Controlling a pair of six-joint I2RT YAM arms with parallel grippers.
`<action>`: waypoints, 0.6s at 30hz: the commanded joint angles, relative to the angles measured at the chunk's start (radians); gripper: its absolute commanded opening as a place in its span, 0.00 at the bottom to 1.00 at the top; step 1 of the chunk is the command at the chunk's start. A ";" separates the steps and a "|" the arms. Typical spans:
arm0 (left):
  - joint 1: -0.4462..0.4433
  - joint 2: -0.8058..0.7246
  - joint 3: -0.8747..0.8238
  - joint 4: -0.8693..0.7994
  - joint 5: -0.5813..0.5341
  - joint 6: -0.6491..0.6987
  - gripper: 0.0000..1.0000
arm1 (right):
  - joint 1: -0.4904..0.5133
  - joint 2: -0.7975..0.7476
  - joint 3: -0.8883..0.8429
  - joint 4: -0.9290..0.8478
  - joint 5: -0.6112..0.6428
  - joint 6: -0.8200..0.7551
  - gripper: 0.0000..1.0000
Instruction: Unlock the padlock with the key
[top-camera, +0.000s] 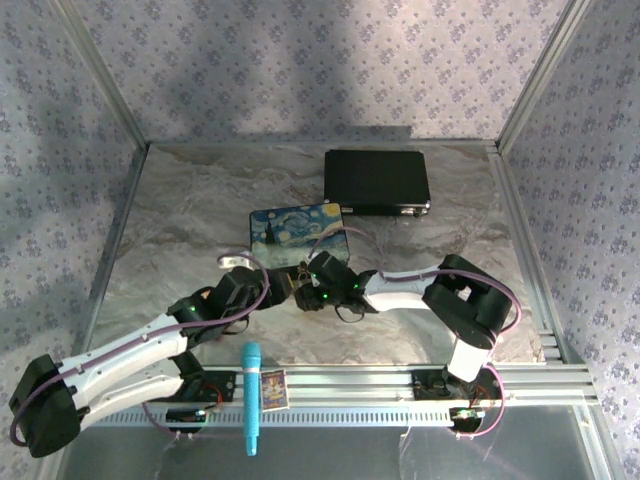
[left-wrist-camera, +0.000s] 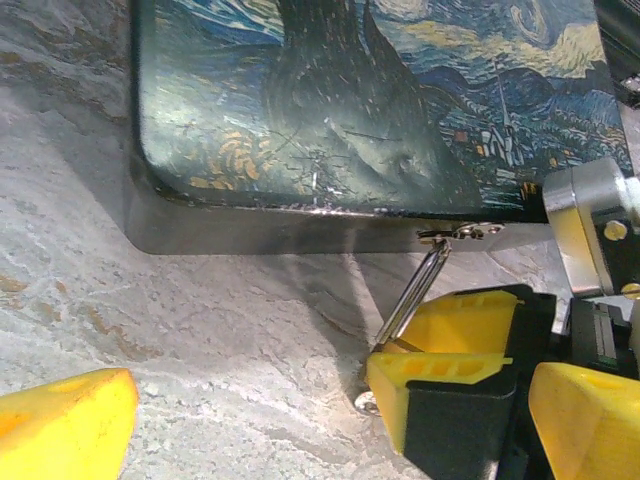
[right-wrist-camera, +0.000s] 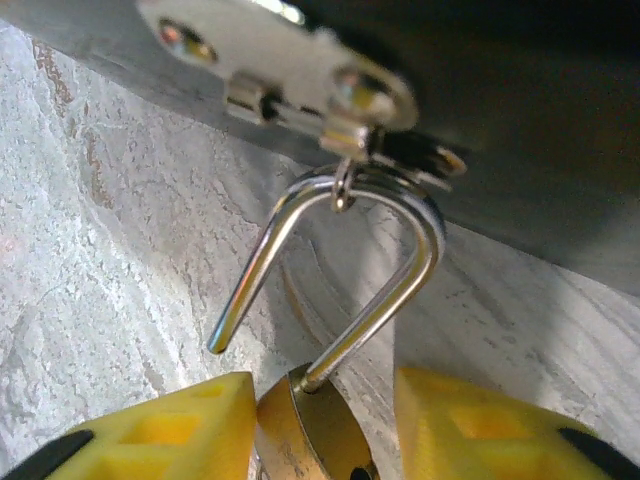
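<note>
Right gripper (right-wrist-camera: 325, 392) is being clamped on the brass padlock (right-wrist-camera: 320, 432), hanging from the hasp (right-wrist-camera: 300, 60) at the painted box's (top-camera: 295, 225) six o'clock; left gripper (left-wrist-camera: 320, 430) is being held apart. Shackle (right-wrist-camera: 380, 308) sprung, unhooking is being judged next.

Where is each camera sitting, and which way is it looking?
Top external: high behind the arms, looking down at the table; both arms show, bases nearest.
Left wrist: low on the left arm, facing the painted box; its yellow fingers show.
Right wrist: low, looking along the padlock to the box's latch; its yellow fingers show.
Both wrist views share the padlock's shackle.
</note>
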 joint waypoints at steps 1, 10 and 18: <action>0.014 -0.015 0.029 -0.038 -0.033 0.032 1.00 | 0.000 0.030 -0.027 0.012 0.001 0.015 0.36; 0.015 0.037 0.170 -0.170 -0.102 0.341 1.00 | -0.041 -0.013 -0.143 0.188 -0.110 0.096 0.19; -0.070 0.316 0.454 -0.384 -0.266 0.849 0.94 | -0.108 0.005 -0.246 0.422 -0.206 0.227 0.14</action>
